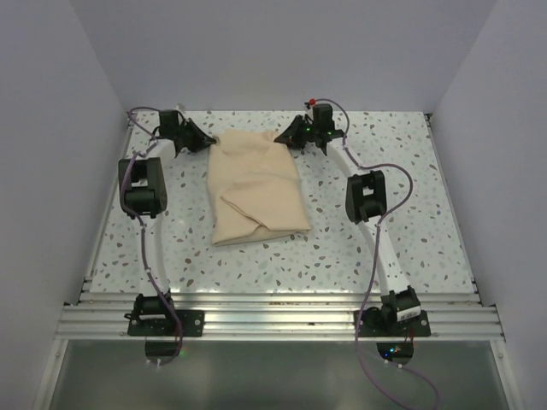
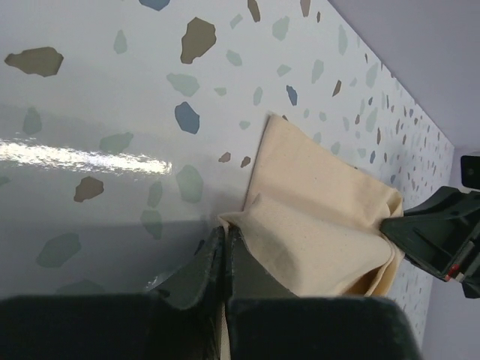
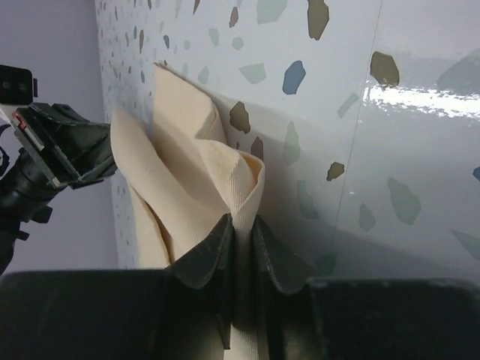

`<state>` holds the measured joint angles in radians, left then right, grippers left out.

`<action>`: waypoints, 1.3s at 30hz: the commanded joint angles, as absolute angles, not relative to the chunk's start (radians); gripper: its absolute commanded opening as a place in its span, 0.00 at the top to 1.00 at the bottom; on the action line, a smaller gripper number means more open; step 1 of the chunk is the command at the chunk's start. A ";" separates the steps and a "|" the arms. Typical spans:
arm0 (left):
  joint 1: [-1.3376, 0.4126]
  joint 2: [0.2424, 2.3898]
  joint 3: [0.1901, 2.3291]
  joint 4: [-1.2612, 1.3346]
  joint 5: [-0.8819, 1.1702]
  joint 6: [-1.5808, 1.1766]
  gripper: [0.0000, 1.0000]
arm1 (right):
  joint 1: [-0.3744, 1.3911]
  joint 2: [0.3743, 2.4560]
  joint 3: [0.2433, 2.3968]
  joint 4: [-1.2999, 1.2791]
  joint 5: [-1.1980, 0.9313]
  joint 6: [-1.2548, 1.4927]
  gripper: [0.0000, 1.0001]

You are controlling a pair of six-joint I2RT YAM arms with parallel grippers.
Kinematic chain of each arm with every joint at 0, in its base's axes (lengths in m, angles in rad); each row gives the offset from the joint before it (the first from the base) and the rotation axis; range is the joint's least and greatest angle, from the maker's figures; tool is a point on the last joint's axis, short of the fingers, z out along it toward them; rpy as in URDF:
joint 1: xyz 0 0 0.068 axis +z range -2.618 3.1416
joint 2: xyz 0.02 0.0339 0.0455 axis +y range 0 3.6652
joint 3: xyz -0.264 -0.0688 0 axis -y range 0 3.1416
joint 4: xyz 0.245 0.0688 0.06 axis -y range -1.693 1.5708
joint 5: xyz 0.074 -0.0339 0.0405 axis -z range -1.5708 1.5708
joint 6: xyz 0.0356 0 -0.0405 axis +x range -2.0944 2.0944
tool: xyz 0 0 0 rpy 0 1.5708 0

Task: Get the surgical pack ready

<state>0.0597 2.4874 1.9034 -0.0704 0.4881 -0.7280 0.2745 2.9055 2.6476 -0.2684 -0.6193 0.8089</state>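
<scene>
Top view: tan cloth (image 1: 256, 188) lies folded on the speckled table (image 1: 385, 239), its far edge stretched between the two grippers. Left gripper (image 1: 208, 139) sits at the far left corner, right gripper (image 1: 280, 137) at the far right corner.

Left wrist view: fingers (image 2: 199, 274) pressed together, a cloth corner pinched at their tips. The cloth spreads beyond the tips, to their right.

Right wrist view: fingers (image 3: 206, 255) clamped on a raised fold of cloth running between them. The rest bunches beyond and left of the tips.
</scene>
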 commanded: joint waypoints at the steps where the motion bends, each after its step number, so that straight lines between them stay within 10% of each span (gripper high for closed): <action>1: 0.077 2.474 1.976 -0.051 0.584 -0.778 1.00 | 0.273 2.889 2.658 -0.206 -0.623 0.891 0.86; 10: 0.077 2.290 1.967 -0.089 0.683 -0.804 1.00 | 0.247 2.751 2.645 -0.195 -0.689 0.950 1.00; 39: 0.043 1.534 1.045 -0.288 0.670 -0.538 1.00 | 0.299 1.984 1.622 -0.518 -0.773 0.529 0.91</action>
